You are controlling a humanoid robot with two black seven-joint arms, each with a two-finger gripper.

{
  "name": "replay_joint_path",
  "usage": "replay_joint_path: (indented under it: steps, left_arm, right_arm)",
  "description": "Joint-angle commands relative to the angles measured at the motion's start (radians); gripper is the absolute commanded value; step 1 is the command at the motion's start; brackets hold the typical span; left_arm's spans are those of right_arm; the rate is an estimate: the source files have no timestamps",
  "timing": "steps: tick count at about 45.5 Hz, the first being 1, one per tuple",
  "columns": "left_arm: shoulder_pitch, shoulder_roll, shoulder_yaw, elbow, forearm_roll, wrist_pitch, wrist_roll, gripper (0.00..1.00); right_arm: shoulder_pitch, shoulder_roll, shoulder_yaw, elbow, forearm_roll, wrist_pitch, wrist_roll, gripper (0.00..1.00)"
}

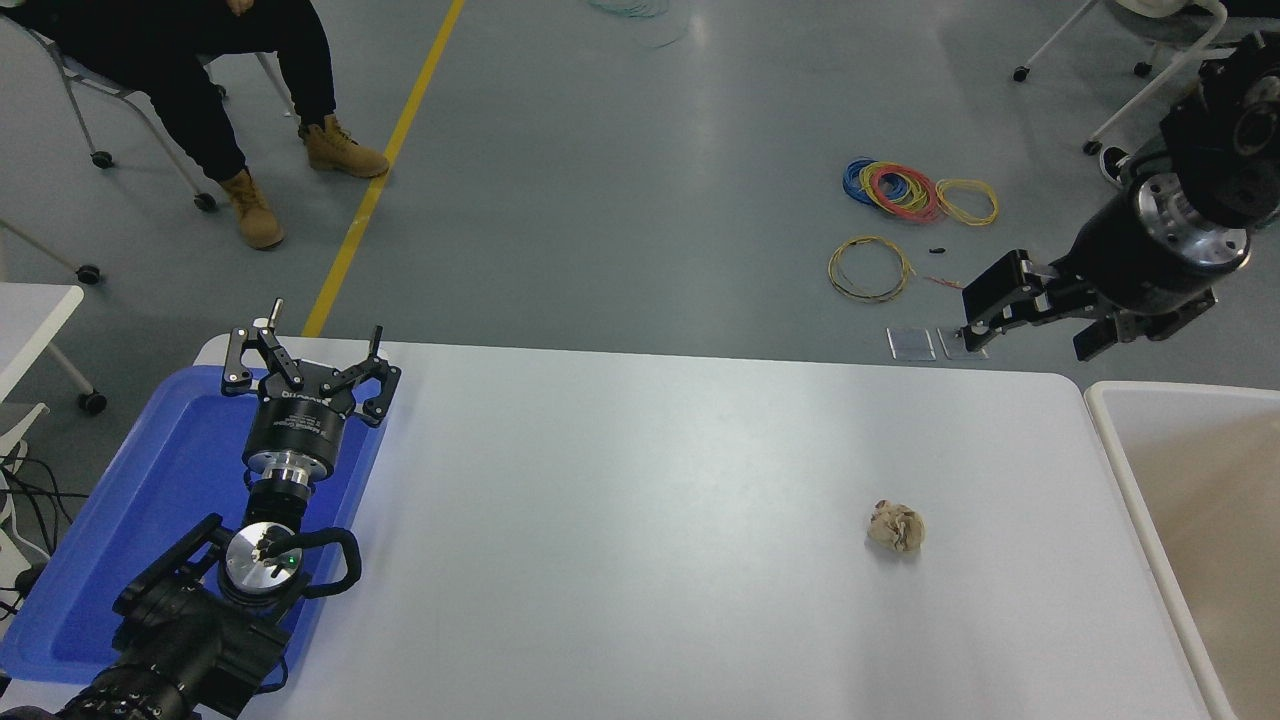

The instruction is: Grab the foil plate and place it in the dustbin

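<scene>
Right gripper [1000, 318] fingers spread, beyond table's far edge; left gripper [305, 355] fingers spread.

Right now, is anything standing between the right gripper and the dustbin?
Nothing visible does. The right gripper hangs open and empty near the dustbin's far rim. The paper ball lies well left of that path. No foil plate shows anywhere in view.

Clutter on and beyond the white table

A crumpled beige paper ball [895, 527] lies toward the table's [640, 520] right edge; a blue plastic tray [150, 510] overhangs its left edge; coloured wire coils [915, 190] lie on the floor beyond.
</scene>
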Motion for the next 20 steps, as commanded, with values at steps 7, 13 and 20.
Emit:
replay_joint_path:
  steps: [7,13,20]
  left_arm:
    - [0.000,0.000,0.000,0.000,0.000,0.001,-0.001,1.00]
    - [0.000,0.000,0.000,0.000,0.000,0.002,-0.001,1.00]
    - [0.000,0.000,0.000,0.000,0.000,0.002,-0.001,1.00]
  right_arm:
    - [0.015,0.005,-0.001,0.036,-0.007,0.023,-0.001,1.00]
    - [0.015,0.008,-0.001,0.038,-0.007,0.023,-0.001,1.00]
    - [0.012,0.010,-0.001,0.038,-0.007,0.023,-0.001,1.00]
